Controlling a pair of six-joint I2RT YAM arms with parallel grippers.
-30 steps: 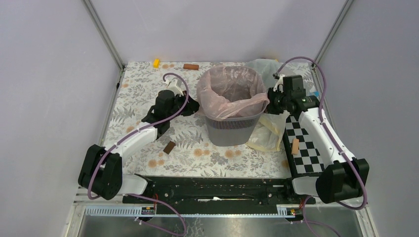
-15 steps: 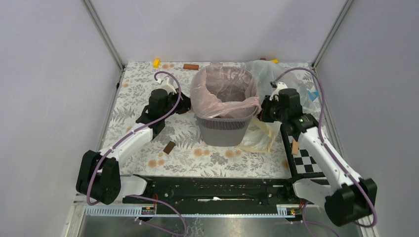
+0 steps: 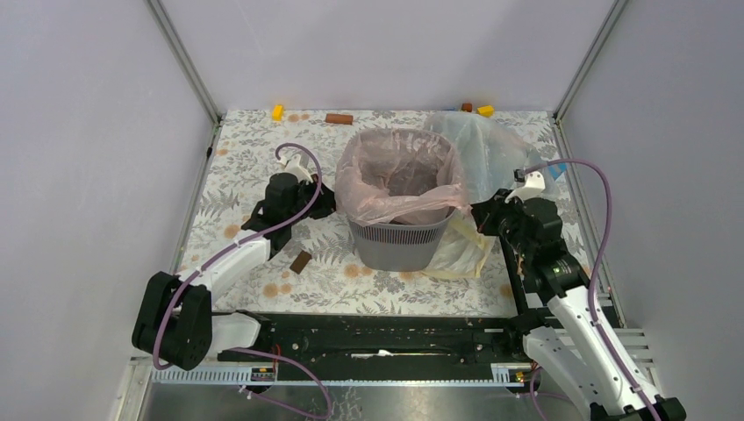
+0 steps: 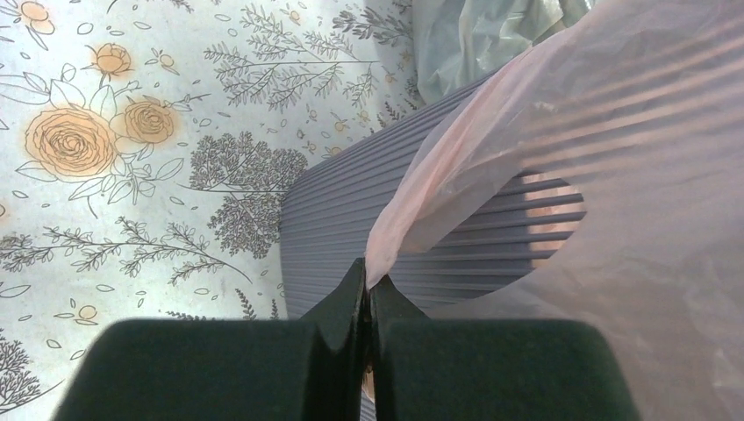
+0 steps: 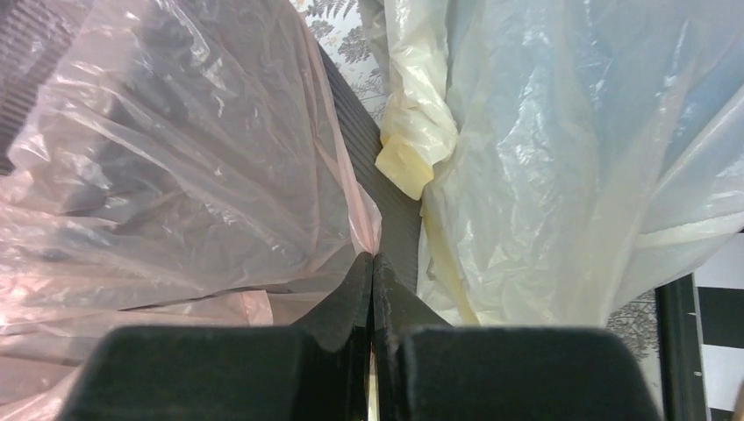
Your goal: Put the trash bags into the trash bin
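left of the trash bin (image 3: 399,244), the floral worktop (image 3: 237,167) lay open out to its left edge. a small brown block (image 3: 301,261) sat near-left of the bin, and a yellow block (image 3: 277,111) and a brown bar (image 3: 339,118) lay at the far edge behind it. the left fingers (image 4: 358,298) were pressed together just beside the bin's left wall, pinching a drawn-out corner of the trash bag (image 3: 399,171).

the bag was thin, crinkly, translucent pale pink film. it sat inside the upright dark grey bin with its mouth open and its edge folded out over the rim. the slack hung down the outside, and the bin's ribs showed through it.

on the bin's right side the right fingers (image 5: 361,285) were also pressed together, nipping the pink film's edge. a bigger clear bag (image 3: 482,149) with a cream-yellow band touched the bin's right wall and was heaped behind-right and front-right of it, crowding that side. a checkered board (image 5: 721,289) showed just beyond it, and two small blocks (image 3: 478,110) lay at the far edge behind-right of the bin.
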